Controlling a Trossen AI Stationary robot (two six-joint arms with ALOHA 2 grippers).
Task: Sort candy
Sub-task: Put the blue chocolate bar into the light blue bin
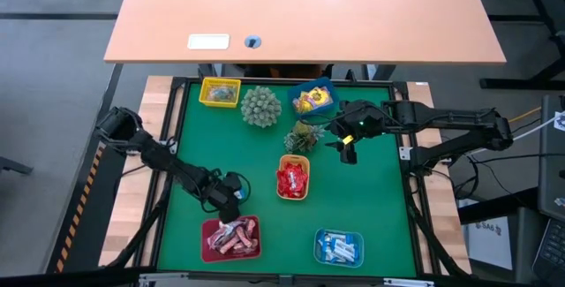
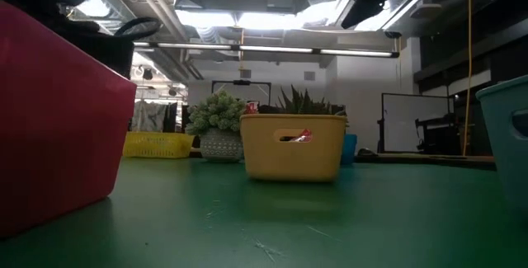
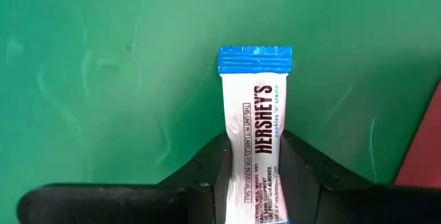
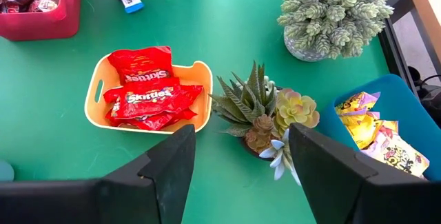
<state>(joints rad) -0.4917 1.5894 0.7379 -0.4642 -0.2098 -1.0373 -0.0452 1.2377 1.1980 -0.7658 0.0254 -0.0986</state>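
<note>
From overhead I can make out the left gripper [image 3: 251,176]; its jaws clamp a blue-white candy [image 3: 253,148]. The right gripper [image 4: 238,165] jaws stand apart, empty.

Left claw [image 1: 231,209] hangs just beside the red tray [image 1: 231,238] of candy [image 1: 234,234].

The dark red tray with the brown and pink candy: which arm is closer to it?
Left. Its gripper hangs right at the dark red tray's edge, holding a blue-white candy. The right gripper is far across the mat, by the small plant.
</note>
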